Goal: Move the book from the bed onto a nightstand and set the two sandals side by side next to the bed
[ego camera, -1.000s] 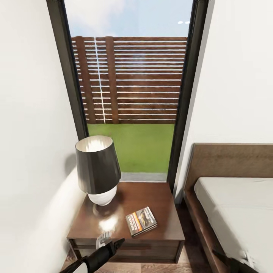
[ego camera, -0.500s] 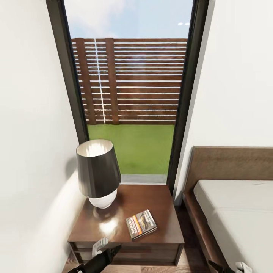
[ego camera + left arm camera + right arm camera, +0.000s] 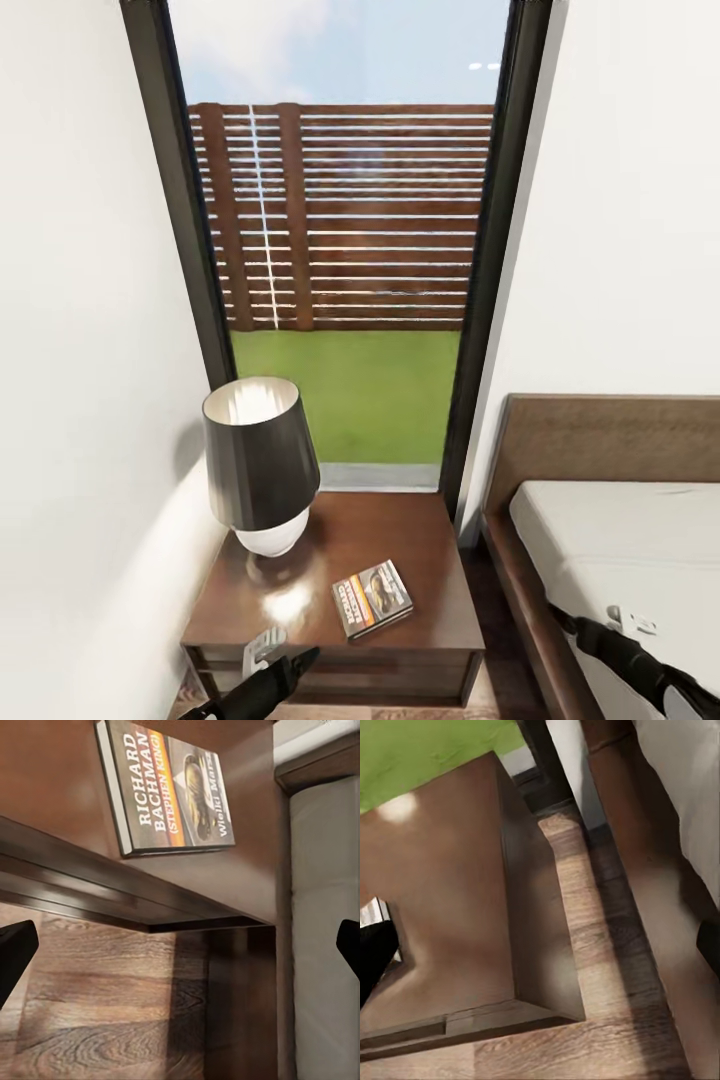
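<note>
Lying flat on the glossy top of the nightstand (image 3: 400,540), the book (image 3: 372,598) sat toward the front edge, cover up, with a dark-shaded lamp (image 3: 260,462) on a white base standing near it at the back corner by the wall. From the left wrist view the cover lettering was legible — the book (image 3: 169,784) rested just inside the nightstand's front edge (image 3: 112,881), above the wood-plank floor (image 3: 105,1012). The left gripper (image 3: 268,655) hung just in front of the nightstand and above the level of its top, its fingers spread wide and holding nothing. The right gripper (image 3: 590,628) hovered over the near edge of the bed (image 3: 620,540), apart from the book; its two fingertips showed at opposite borders of the right wrist view, spread wide with nothing between them. Behind the nightstand a tall dark-framed window (image 3: 345,250) looked out on green grass and a slatted brown fence — the bed's brown headboard stood against the white wall beside it.
</note>
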